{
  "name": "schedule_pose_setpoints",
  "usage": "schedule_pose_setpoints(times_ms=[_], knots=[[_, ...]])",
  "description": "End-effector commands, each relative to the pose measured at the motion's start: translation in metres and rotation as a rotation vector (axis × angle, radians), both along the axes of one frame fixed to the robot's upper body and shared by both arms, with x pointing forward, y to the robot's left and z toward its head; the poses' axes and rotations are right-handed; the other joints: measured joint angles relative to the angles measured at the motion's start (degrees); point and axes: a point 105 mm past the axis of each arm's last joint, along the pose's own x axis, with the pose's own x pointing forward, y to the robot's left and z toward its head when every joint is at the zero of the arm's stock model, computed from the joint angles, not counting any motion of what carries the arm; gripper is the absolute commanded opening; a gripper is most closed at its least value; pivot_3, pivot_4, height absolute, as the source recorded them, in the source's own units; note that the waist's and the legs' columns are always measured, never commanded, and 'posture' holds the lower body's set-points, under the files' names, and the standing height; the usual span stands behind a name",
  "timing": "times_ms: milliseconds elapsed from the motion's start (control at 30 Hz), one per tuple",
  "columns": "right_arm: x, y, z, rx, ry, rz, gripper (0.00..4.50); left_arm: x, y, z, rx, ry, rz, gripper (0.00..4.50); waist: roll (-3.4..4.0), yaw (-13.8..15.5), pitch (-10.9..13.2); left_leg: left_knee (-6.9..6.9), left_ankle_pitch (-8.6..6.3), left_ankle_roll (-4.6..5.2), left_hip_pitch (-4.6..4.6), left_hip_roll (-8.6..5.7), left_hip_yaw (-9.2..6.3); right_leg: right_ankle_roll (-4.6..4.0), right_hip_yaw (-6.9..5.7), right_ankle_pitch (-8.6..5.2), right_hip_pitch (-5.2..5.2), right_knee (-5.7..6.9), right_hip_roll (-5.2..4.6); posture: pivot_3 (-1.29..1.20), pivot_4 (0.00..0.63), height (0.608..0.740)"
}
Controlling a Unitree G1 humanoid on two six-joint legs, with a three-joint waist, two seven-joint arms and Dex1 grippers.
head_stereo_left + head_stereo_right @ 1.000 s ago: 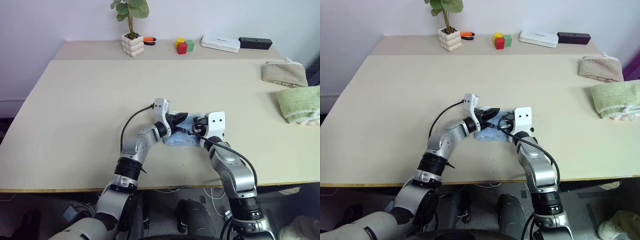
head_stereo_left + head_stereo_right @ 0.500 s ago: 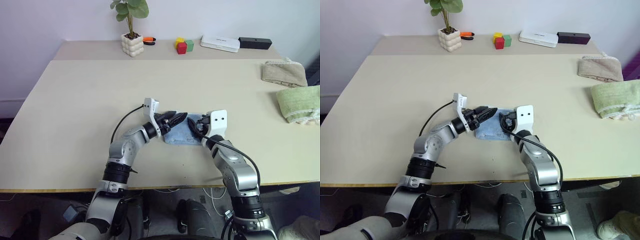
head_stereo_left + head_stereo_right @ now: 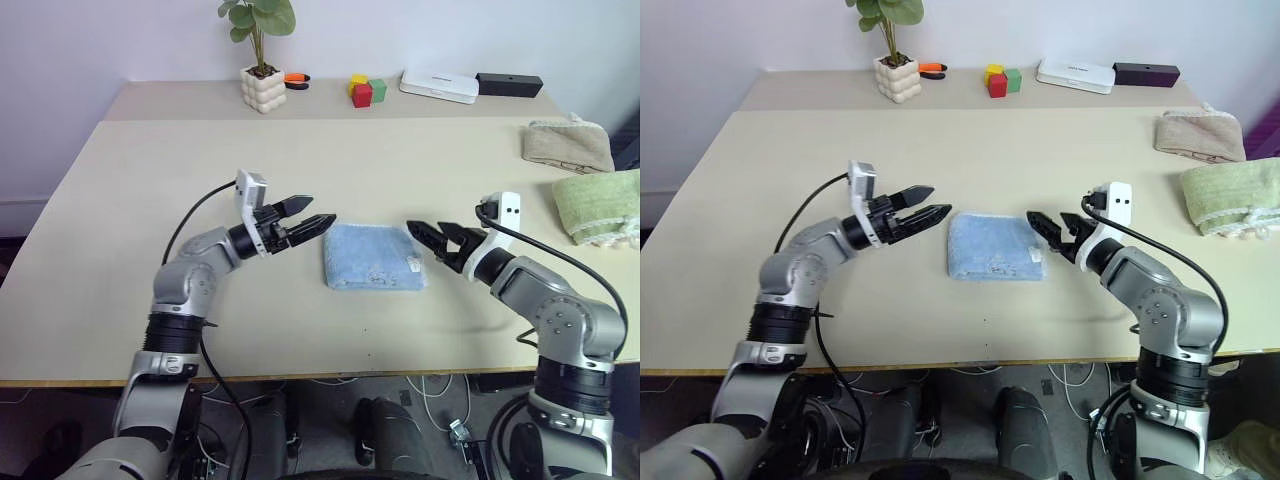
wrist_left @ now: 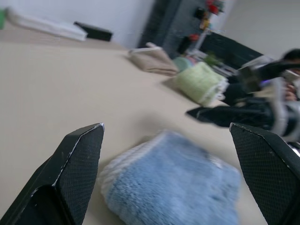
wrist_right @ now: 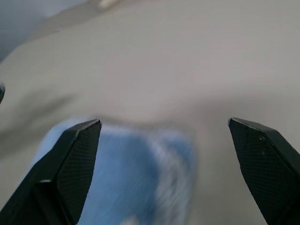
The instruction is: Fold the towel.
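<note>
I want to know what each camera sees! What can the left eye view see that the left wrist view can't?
The left eye view alone takes in the potted plant, the coloured blocks and the open left hand from outside.

The left wrist view alone looks close along its own black fingers, with dark furniture behind.

Both share the folded blue towel, the right hand, the beige towel, the green towel and the table.
</note>
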Motion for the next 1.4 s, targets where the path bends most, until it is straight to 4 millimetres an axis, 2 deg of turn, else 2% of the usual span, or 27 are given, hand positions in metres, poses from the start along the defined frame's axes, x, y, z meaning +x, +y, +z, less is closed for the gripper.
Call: schedule_pose_setpoints(times_ms=[33, 200, 333, 400, 467, 667, 767, 867, 1000, 1067, 1133, 1200, 1267, 1400], knots=[[0.000, -0.002, -0.001, -0.037, 0.047, 0.036, 4.40, -0.021, 0.009, 0.011, -0.012, -0.059, -0.116, 4.40, 0.01, -0.04, 0.00, -0.01, -0.01, 0.00, 0.01, 0.00, 0.01, -0.02, 0.01, -0.02, 0.00, 0.00, -0.01, 0.00, 0.150, 0.740], [-0.005, 0.010, -0.019, -0.062, 0.136, 0.102, 4.40, -0.029, 0.029, 0.010, 0.027, -0.071, -0.127, 4.40, 0.00, -0.06, 0.00, 0.00, 0.00, 0.00, 0.00, 0.01, 0.01, -0.01, 0.01, -0.01, -0.02, 0.01, 0.00, 0.00, 0.150, 0.740], [-0.006, 0.021, -0.032, -0.069, 0.198, 0.148, 4.40, -0.027, 0.040, 0.010, 0.057, -0.086, -0.088, 4.40, 0.00, -0.07, -0.01, -0.01, 0.00, 0.00, 0.01, 0.01, 0.01, -0.01, 0.01, -0.01, -0.01, 0.00, 0.00, 0.00, 0.150, 0.740], [-0.006, 0.028, -0.028, -0.038, 0.187, 0.184, 3.90, -0.026, 0.042, 0.010, 0.059, -0.085, -0.066, 4.50, 0.00, -0.10, -0.01, -0.01, -0.01, -0.01, 0.01, 0.04, 0.01, -0.01, 0.01, -0.01, -0.01, 0.00, 0.00, 0.00, 0.150, 0.740], [-0.003, 0.031, -0.023, -0.001, 0.178, 0.184, 3.12, -0.025, 0.042, 0.010, 0.058, -0.085, -0.055, 4.50, 0.00, -0.10, -0.01, -0.01, -0.01, -0.01, 0.01, 0.05, 0.01, -0.01, 0.00, -0.01, -0.01, 0.00, 0.00, 0.00, 0.150, 0.740], [0.007, 0.025, -0.015, 0.129, 0.181, 0.136, 0.11, -0.024, 0.037, 0.008, 0.035, -0.083, -0.039, 4.50, 0.00, 0.08, 0.00, -0.01, 0.00, 0.00, -0.01, 0.03, 0.02, 0.14, 0.01, 0.07, -0.01, 0.00, 0.00, 0.00, 0.150, 0.740], [0.013, 0.014, -0.008, 0.225, 0.170, 0.084, 0.04, -0.022, 0.032, 0.010, 0.009, -0.090, -0.033, 4.50, 0.01, 0.16, 0.00, -0.01, 0.00, 0.00, -0.01, 0.01, 0.02, 0.16, 0.01, 0.08, -0.01, 0.00, 0.00, 0.00, 0.150, 0.740], [0.019, -0.006, -0.001, 0.356, 0.123, -0.046, 0.04, -0.018, 0.031, 0.010, -0.013, -0.102, -0.024, 4.50, 0.01, 0.26, 0.00, 0.00, 0.00, -0.01, -0.01, -0.01, 0.04, 0.16, 0.01, 0.09, -0.01, 0.00, 0.00, 0.00, 0.150, 0.740], [0.023, -0.047, 0.024, 0.496, 0.026, -0.249, 0.04, -0.015, 0.017, 0.010, -0.032, -0.109, -0.053, 4.50, 0.05, 0.41, 0.02, -0.01, 0.00, -0.01, -0.02, -0.03, 0.06, 0.17, 0.01, 0.09, -0.01, 0.01, 0.00, 0.00, 0.150, 0.740], [0.022, -0.073, 0.031, 0.538, -0.028, -0.433, 0.04, -0.013, 0.014, 0.014, -0.050, -0.134, -0.075, 4.50, 0.05, 0.38, 0.02, -0.01, 0.00, -0.01, -0.01, -0.04, 0.07, 0.17, 0.02, 0.09, -0.01, 0.00, 0.00, 0.00, 0.150, 0.740], [0.014, -0.100, 0.035, 0.543, -0.082, -0.597, 0.04, -0.013, 0.004, 0.019, -0.065, -0.160, -0.101, 4.50, 0.05, 0.38, 0.02, -0.01, 0.00, -0.01, -0.01, -0.04, 0.07, 0.17, 0.01, 0.09, -0.02, 0.01, 0.01, 0.00, 0.150, 0.740], [0.005, -0.112, 0.035, 0.578, -0.112, -0.694, 0.04, -0.016, -0.002, 0.023, -0.086, -0.174, -0.146, 4.50, 0.06, 0.36, 0.02, -0.08, 0.00, -0.01, -0.01, -0.04, 0.07, 0.19, 0.01, 0.09, -0.03, 0.00, 0.01, 0.00, 0.150, 0.740], [-0.002, -0.106, 0.026, 0.587, -0.102, -0.758, 0.04, -0.019, 0.001, 0.024, -0.072, -0.194, -0.185, 4.50, 0.07, 0.06, 0.01, -0.12, 0.01, -0.02, 0.01, -0.04, 0.11, 0.21, 0.02, 0.09, -0.03, 0.00, 0.01, 0.00, 0.150, 0.740], [-0.022, -0.103, -0.020, 0.666, 0.010, -0.977, 0.04, -0.020, 0.008, 0.016, 0.027, -0.223, -0.245, 4.50, 0.11, -1.03, -0.01, -0.41, 0.14, -0.23, 0.12, -0.04, 0.10, 0.20, 0.02, 0.09, -0.06, 0.03, 0.10, 0.00, 0.150, 0.740]])
